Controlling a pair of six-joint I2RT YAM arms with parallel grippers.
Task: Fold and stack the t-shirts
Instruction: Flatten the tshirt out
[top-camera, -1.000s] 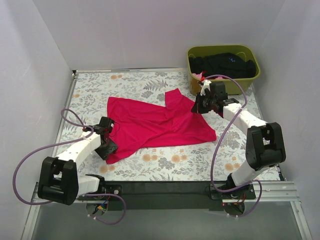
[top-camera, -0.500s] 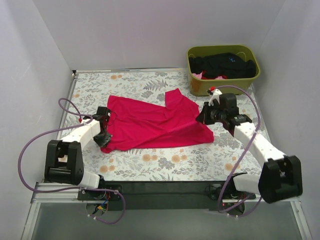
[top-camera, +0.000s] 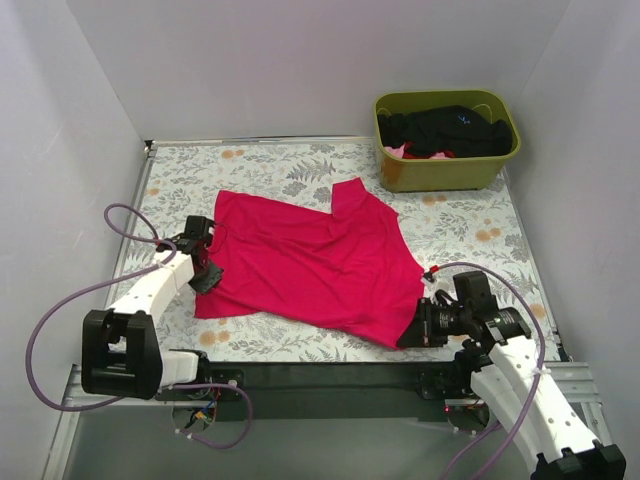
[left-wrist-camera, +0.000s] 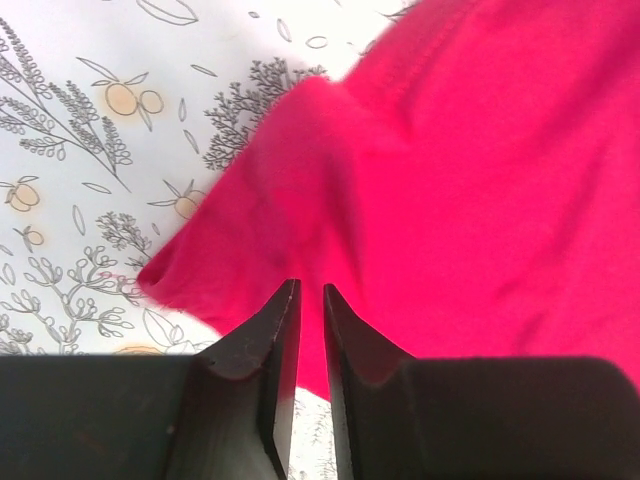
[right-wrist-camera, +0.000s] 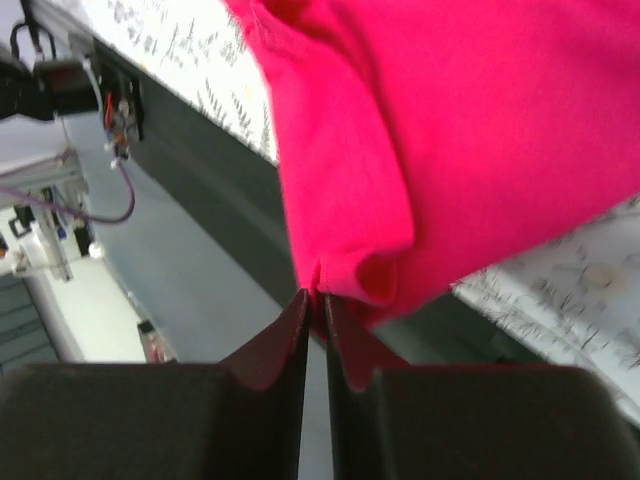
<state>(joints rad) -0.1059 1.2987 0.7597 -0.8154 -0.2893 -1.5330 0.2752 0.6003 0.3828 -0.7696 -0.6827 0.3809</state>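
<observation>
Floral table (top-camera: 470, 225): right pincer (right-wrist-camera: 316, 297) clamps red t-shirt (top-camera: 310, 265), left pincer (left-wrist-camera: 310, 290) unclear, bin (top-camera: 445, 172) beyond.

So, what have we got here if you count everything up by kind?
Red t-shirt: 1
Olive-green bin: 1
Pile of black clothes in the bin: 1 (single pieces can't be counted)
Robot arms: 2, left arm and right arm
Total: 5

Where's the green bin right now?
In the top view, the green bin sits at the far right corner of the table, beyond the red shirt, with black clothes piled inside.
</observation>
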